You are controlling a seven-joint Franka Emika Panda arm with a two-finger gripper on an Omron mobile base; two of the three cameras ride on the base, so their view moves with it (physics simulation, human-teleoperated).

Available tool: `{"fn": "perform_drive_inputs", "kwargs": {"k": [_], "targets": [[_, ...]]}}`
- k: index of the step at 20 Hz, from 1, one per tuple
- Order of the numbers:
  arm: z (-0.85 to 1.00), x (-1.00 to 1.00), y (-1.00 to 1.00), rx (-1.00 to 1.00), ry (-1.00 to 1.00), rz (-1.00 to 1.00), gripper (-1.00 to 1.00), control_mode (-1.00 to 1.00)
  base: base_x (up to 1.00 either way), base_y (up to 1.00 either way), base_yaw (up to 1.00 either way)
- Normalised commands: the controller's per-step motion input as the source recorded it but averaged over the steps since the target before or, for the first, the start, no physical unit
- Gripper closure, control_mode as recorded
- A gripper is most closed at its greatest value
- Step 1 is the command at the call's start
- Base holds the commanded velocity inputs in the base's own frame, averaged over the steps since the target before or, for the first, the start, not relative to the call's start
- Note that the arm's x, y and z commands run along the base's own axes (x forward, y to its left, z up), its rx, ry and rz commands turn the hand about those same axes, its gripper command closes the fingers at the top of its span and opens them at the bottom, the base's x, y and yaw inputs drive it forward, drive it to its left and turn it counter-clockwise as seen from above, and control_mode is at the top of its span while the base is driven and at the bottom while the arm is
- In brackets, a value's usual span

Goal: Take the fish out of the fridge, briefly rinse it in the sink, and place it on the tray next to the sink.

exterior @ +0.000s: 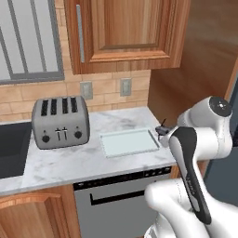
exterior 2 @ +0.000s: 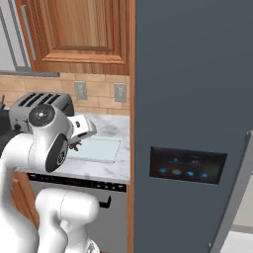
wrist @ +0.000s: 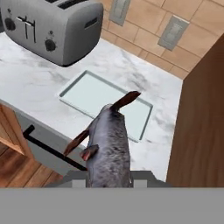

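My gripper (exterior: 162,132) is shut on the fish (wrist: 109,144), a dark grey body with a thin reddish tail that points away from the hand. The fish hangs in the air just off the right end of the tray (wrist: 92,94), above the counter's front edge. In the left base view the fish's tail (exterior: 162,123) pokes up beside the tray (exterior: 128,142). The tray is pale mint, flat and bare, and also shows in the right base view (exterior 2: 99,148). The black sink (exterior: 9,144) lies at the far left. The slate-grey fridge (exterior 2: 192,99) stands close on the right.
A silver four-slot toaster (exterior: 60,122) stands between sink and tray. A grey dishwasher front with a black handle (exterior: 121,195) sits under the counter. A wooden side panel (wrist: 201,122) walls the counter's right end, and a wall cabinet (exterior: 125,32) hangs overhead.
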Motion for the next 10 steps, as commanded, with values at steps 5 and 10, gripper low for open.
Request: {"fn": "perform_drive_inputs", "kwargs": {"k": [5, 10], "targets": [[-0.2, 0.77, -0.08, 0.0, 0.0, 0.0, 1.0, -1.0, 0.2, -0.08, 0.0], [-0.33, 1.0, 0.47, 0.0, 0.03, -0.01, 1.0, -1.0, 0.0, 0.0, 0.0]]}}
